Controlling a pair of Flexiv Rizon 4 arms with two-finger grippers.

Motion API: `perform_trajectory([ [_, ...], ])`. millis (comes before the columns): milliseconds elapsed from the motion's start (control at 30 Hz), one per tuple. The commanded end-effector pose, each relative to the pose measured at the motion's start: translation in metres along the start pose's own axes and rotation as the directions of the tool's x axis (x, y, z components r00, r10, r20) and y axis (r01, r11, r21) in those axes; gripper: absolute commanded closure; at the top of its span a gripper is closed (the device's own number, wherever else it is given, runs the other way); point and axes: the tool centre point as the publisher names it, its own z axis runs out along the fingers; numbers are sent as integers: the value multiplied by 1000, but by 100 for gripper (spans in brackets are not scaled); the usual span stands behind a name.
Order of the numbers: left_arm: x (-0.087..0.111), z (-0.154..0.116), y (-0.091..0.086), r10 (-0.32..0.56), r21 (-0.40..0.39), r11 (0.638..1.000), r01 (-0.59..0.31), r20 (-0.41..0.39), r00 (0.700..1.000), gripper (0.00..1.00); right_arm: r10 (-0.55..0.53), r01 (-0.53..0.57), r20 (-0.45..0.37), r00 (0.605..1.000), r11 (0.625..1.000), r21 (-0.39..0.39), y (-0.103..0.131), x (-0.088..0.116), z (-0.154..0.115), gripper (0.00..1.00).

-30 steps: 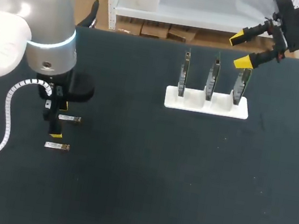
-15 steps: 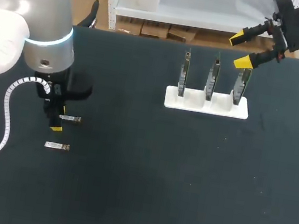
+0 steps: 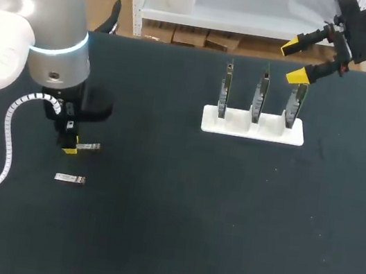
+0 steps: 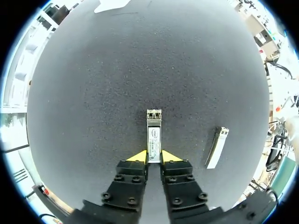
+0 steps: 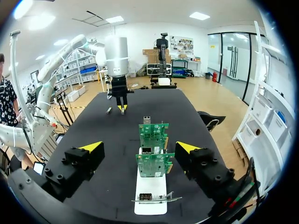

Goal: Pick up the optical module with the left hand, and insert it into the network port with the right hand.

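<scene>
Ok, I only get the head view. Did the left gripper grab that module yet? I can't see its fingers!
Observer: Yes. The left wrist view shows the left gripper shut on the module, pinching its near end.
Operator: Which way does it point?
Observer: Straight ahead of the gripper, with its two little openings facing away.
Operator: And where's a port?
Observer: In the right wrist view, a metal port sits at the middle board's upper corner, right ahead of the open right gripper.
</scene>
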Motion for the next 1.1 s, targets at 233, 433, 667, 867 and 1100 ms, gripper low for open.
perform_trajectory([
  [233, -4, -27, 12, -87, 86, 994, 68, 237, 968, 100, -1, 1, 0, 1000, 1000, 5, 2, 0, 0, 0],
  [433, -26, -78, 25, -155, 204, 978, 36, 608, 779, 100, -1, 1, 0, 1000, 1000, 5, 2, 0, 0, 0],
  [667, -57, -122, 33, -240, 312, 946, -91, 860, 450, 100, -1, 1, 0, 1000, 1000, 5, 2, 0, 0, 0],
  [867, -62, -139, 35, -152, 223, 971, -91, 861, 485, 100, -1, 1, 0, 1000, 1000, 5, 2, 0, 0, 0],
  [1100, -62, -139, 35, -152, 223, 971, -91, 861, 485, 100, -1, 1, 0, 1000, 1000, 5, 2, 0, 0, 0],
])
